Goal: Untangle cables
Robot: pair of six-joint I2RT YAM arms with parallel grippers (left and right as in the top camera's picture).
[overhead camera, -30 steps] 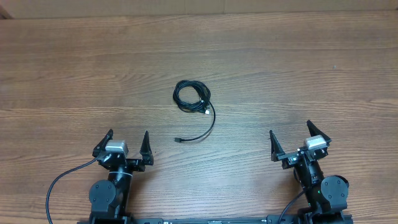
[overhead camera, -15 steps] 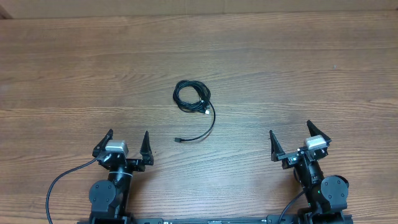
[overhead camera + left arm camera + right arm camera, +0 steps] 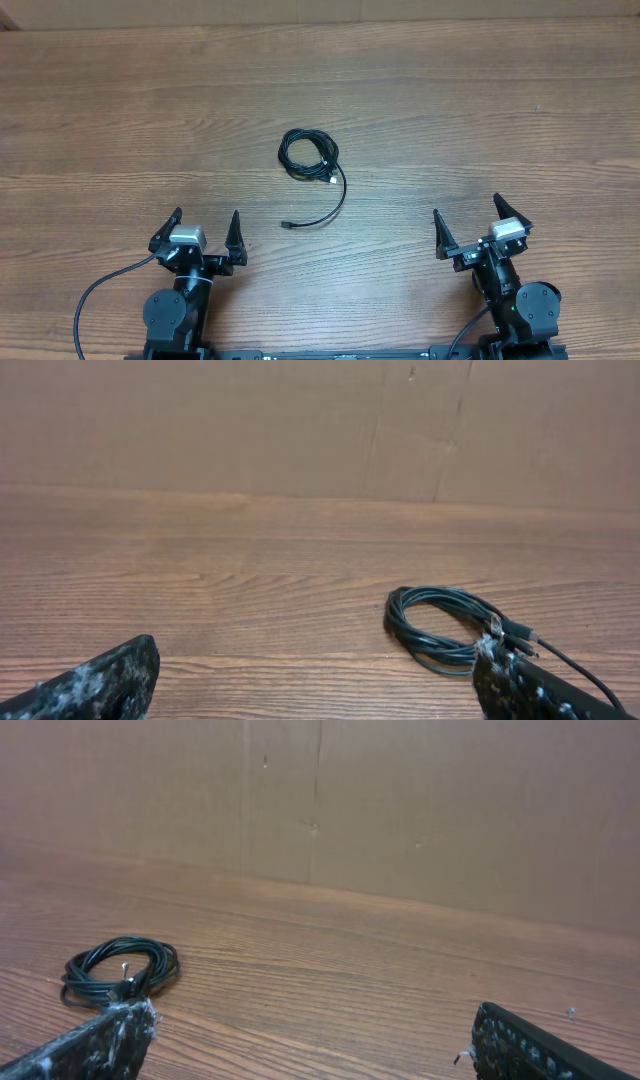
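Nothing has moved since a second ago: cables point(image 3: 308, 157) lie coiled mid-worktop point(image 3: 500, 100), well apart from the left end effector point(image 3: 206, 214) and right end effector point(image 3: 467, 206). Both flank the coil, spread wide and empty. In both wrist views a finger overlaps the coil's edge, and the plug ends are too small to read.

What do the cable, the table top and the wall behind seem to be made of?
Cable: probably a plastic or rubber sheath, black, slightly shiny, bending in loose loops. Table top: wood or wood-look laminate, brown grain lines, matte. Wall: likely cardboard, dull brown with vertical seams.
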